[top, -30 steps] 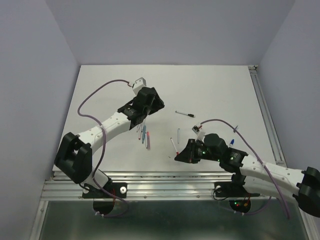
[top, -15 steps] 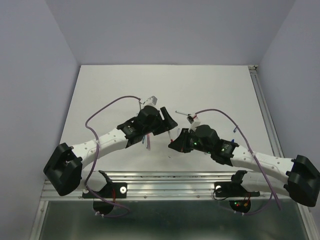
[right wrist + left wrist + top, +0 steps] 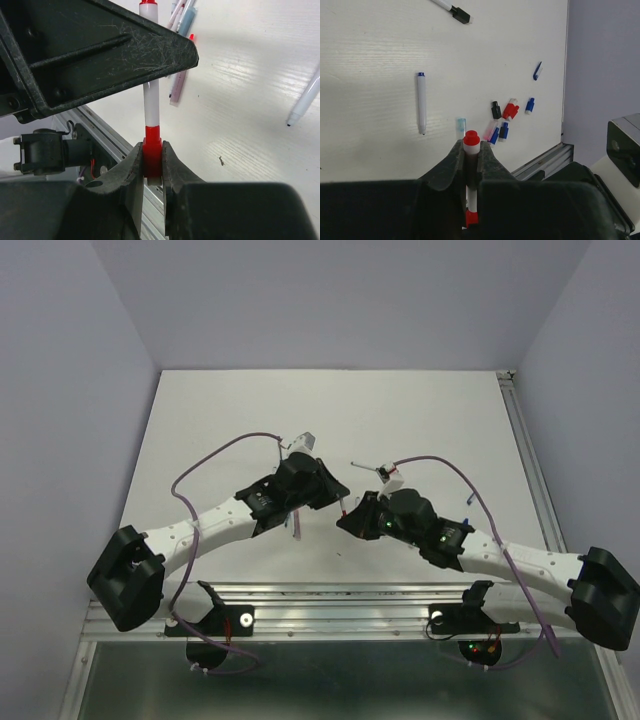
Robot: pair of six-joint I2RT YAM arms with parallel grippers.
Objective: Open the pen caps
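A white pen (image 3: 151, 107) with red ends hangs in the air between my two grippers. My right gripper (image 3: 152, 159) is shut on its red pen cap (image 3: 152, 149). My left gripper (image 3: 471, 151) is shut on the white barrel, and the pen's other red end (image 3: 471, 137) sticks out past the fingertips. From above, the left gripper (image 3: 336, 497) and the right gripper (image 3: 352, 519) meet nose to nose over the table's front middle. Several loose pen caps lie on the table: a black one (image 3: 496, 109), a red one (image 3: 510, 110) and a blue one (image 3: 530, 105).
A white pen with a blue end (image 3: 421, 102) and a pen with a black cap (image 3: 454, 10) lie on the white table (image 3: 420, 420). More pens (image 3: 179, 86) lie under the left gripper. A pale barrel (image 3: 304, 104) lies to the right. The metal rail (image 3: 545, 157) marks the near edge.
Both arms swung inward and met. The right gripper brought the red pen up to the left gripper, whose open jaws then closed on the barrel.
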